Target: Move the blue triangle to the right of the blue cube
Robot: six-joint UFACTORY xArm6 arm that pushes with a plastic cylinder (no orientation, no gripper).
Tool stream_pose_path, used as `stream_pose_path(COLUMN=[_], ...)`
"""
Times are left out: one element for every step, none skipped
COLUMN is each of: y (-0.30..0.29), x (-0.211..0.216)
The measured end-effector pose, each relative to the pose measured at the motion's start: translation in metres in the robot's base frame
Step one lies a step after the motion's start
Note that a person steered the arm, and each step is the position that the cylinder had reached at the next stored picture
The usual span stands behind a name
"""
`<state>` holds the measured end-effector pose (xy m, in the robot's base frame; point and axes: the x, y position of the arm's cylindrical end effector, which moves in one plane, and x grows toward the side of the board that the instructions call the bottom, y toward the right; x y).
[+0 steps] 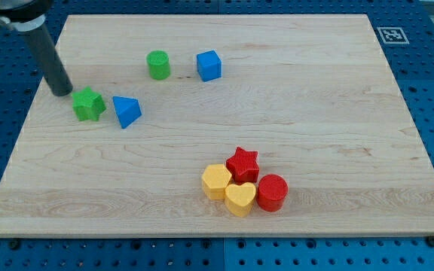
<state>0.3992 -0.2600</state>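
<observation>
My tip [61, 92] is a bare rod with nothing to grip, resting on the wooden board [315, 98] just left of the green star [88, 104]. Blue triangle [126, 111] sits right of that star, down-left of the blue cube [209, 65].

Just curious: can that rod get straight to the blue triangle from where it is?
Probably not straight: my tip sits left of the green star, which lies between it and the blue triangle. It must go round.
</observation>
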Motion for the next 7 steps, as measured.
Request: stream_pose_path(y=[0.005,0.016,0.016,0.022,0.033,0.043,0.055], x=[0.028,0.032,0.032,0.032,0.032,0.032,0.034])
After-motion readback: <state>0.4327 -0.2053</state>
